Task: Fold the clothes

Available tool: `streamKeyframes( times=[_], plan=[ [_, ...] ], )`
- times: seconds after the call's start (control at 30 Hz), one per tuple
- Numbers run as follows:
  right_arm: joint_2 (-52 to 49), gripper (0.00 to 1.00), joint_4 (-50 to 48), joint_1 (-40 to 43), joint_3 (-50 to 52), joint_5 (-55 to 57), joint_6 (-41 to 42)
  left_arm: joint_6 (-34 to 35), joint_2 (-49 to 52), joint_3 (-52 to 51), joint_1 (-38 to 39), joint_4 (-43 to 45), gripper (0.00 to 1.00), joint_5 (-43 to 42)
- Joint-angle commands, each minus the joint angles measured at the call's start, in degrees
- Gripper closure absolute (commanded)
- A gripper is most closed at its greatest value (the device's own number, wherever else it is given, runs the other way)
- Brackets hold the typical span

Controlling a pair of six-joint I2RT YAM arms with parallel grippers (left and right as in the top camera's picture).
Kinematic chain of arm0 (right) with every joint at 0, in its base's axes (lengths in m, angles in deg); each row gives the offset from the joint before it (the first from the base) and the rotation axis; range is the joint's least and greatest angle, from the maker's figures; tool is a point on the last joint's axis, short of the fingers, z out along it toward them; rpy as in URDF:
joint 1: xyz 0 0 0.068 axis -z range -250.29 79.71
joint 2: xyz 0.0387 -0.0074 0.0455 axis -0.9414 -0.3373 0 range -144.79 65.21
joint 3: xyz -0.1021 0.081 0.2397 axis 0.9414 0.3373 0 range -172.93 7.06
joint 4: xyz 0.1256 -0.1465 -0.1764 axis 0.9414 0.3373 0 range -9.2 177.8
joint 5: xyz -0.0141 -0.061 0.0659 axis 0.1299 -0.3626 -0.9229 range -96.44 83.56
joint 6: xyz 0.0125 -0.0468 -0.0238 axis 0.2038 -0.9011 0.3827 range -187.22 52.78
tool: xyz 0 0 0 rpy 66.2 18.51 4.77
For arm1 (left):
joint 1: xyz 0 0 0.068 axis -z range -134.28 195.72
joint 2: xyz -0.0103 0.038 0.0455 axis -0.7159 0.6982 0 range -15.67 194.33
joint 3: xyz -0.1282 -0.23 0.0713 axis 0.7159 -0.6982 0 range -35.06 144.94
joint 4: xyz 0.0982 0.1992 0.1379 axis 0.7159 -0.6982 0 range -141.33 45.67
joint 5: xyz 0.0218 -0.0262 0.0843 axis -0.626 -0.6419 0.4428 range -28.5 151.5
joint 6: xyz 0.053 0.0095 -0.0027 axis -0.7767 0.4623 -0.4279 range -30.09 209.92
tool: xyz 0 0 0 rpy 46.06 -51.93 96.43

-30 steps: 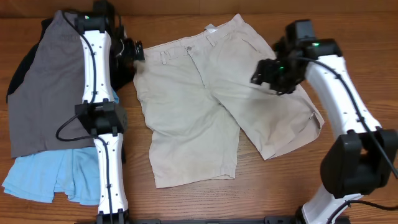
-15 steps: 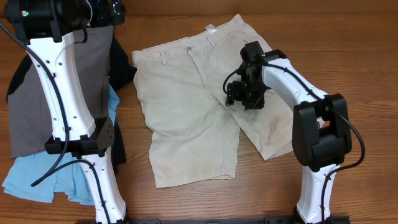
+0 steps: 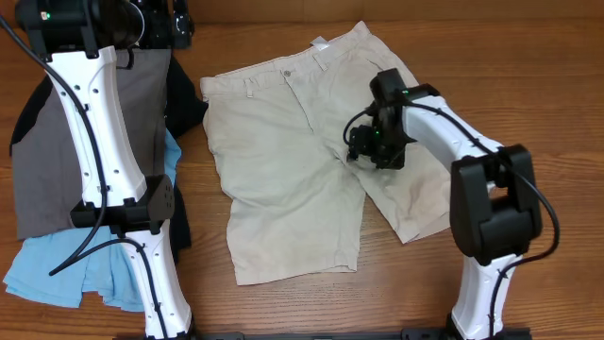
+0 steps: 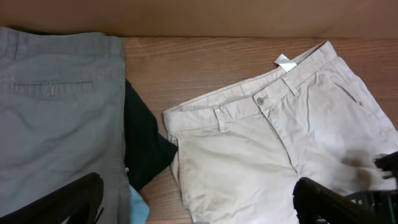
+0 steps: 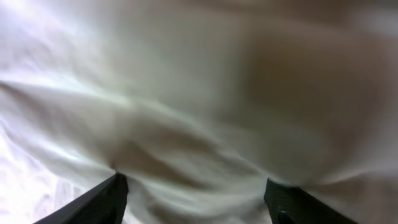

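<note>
The beige khaki shorts (image 3: pixel 283 179) lie spread flat mid-table, waistband at the far side, white label (image 3: pixel 319 42) showing. My right gripper (image 3: pixel 370 144) is low over the shorts near the crotch, on the right leg. In the right wrist view its fingers (image 5: pixel 194 199) are wide open, with blurred khaki cloth (image 5: pixel 199 93) close between them. My left gripper (image 3: pixel 170 24) is raised high at the far left, open and empty (image 4: pixel 196 211). It looks down on the khaki waistband (image 4: pixel 261 155), grey shorts (image 4: pixel 56 112) and black garment (image 4: pixel 146 146).
Grey shorts (image 3: pixel 42 161) lie at the left over a black garment (image 3: pixel 189 104). Light-blue shorts (image 3: pixel 57 269) stick out at the front left. The left arm's column (image 3: pixel 104 142) stands over this pile. Bare wood table (image 3: pixel 528 57) shows at the far right.
The right gripper came down from higher over the shorts, slightly left and toward the front, to just over the cloth near the crotch, and is still moving. The left arm rose from beside the waistband corner to high at the far left.
</note>
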Motion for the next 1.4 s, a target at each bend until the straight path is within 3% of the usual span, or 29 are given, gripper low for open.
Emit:
streamKeyframes(
  times=[0.0, 0.23, 0.47, 0.7, 1.0, 1.37],
  plan=[
    [-4.09, 0.23, -3.65, 6.71, 6.16, 8.46, 0.0, -2.23, 0.17, 0.11, 0.46, -0.11, 0.0, -0.44],
    [-5.01, 0.23, -12.68, 16.9, 7.76, 8.22, -3.28, -2.91, 0.63, 0.11, 0.66, -0.11, 0.0, -0.44],
    [-5.01, 0.15, -14.16, 23.96, 3.13, 8.13, -5.2, -3.28, 0.92, -0.37, 1.7, -0.11, 0.0, -0.39],
    [-4.68, 0.02, 3.23, 26.62, -13.07, 2.86, -6.32, -3.72, 0.94, -1.46, 2.78, -0.11, 0.0, 0.02],
    [1.42, 0.0, 26.84, 24.02, -34.93, -3.96, -6.29, -9.4, 0.94, -5.53, 4.57, -0.11, 0.0, -0.9],
    [15.23, 0.0, 40.22, 17.49, -37.86, -4.28, -6.27, -29.53, 0.94, -29.24, 11.8, 1.01, 0.0, -9.2]
  ],
)
